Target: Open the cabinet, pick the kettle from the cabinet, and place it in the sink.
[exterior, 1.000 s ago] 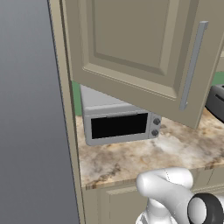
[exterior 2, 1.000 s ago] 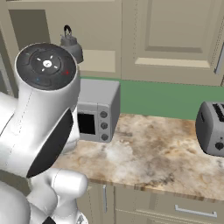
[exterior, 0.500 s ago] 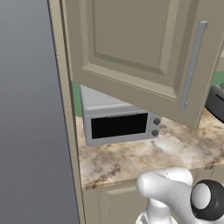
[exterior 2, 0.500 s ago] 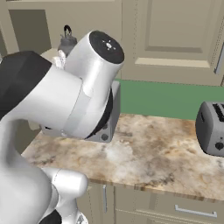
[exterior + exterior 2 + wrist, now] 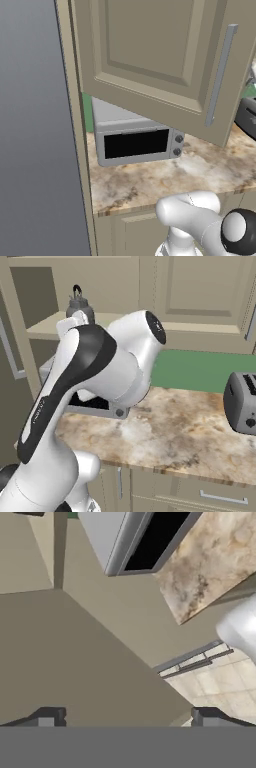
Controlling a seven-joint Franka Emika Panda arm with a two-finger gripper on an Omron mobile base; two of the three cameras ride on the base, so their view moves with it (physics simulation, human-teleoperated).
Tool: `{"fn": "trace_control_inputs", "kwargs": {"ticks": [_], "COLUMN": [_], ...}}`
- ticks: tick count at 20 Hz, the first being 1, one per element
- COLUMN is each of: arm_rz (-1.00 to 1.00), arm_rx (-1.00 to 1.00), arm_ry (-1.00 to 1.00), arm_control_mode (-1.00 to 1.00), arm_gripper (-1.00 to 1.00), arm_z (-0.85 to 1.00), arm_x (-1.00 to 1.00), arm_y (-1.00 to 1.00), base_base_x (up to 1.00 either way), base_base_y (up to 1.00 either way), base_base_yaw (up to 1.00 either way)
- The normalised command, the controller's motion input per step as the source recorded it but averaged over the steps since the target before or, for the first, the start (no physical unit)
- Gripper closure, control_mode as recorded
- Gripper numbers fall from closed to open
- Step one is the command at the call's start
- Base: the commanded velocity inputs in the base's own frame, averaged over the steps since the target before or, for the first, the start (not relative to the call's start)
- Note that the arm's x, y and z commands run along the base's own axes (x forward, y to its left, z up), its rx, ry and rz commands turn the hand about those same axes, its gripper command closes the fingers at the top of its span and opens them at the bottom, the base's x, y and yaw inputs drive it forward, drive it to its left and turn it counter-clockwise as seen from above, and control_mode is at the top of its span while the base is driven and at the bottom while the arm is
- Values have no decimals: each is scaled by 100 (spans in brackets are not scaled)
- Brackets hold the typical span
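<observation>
We see the cabinet (image 5: 150, 55) with its door swung wide open, the grey bar handle (image 5: 220, 75) at 2 o'clock in the left base view, just as it hung a second ago. The marbled counter (image 5: 185, 431) below has not shifted, and neither has the microwave (image 5: 135, 140) standing on it at the centre of the left base view.

What has changed is the arm (image 5: 95, 386). A second ago its round joint cap faced us at 10 o'clock in the right base view; since then the arm has rolled and swung, so that the white and black link now slants from 7 o'clock up to the middle of that view, covering most of the microwave there.

The toaster (image 5: 242, 403) sits on the counter at 3 o'clock in the right base view, well apart from the arm.

The kettle (image 5: 78, 305) stands upright on the cabinet shelf (image 5: 45, 326) at 11 o'clock in the right base view, just above the arm's upper end and untouched.

In the hand view the claw (image 5: 127, 718) points down past the counter edge, its fingertips (image 5: 47, 717) spread wide with nothing between them.
</observation>
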Motion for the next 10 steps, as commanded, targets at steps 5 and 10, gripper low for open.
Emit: {"fn": "trace_control_inputs", "kwargs": {"ticks": [5,10], "arm_rz": [12,19], "arm_rx": [14,13], "arm_ry": [-11,-5], "arm_control_mode": [-100,-100], "arm_gripper": [-100,-100], "arm_z": [-1,0], "arm_x": [31,32], "arm_y": [13,4], "base_base_x": [0,0], "base_base_y": [0,0], "base_base_yaw": [0,0]}}
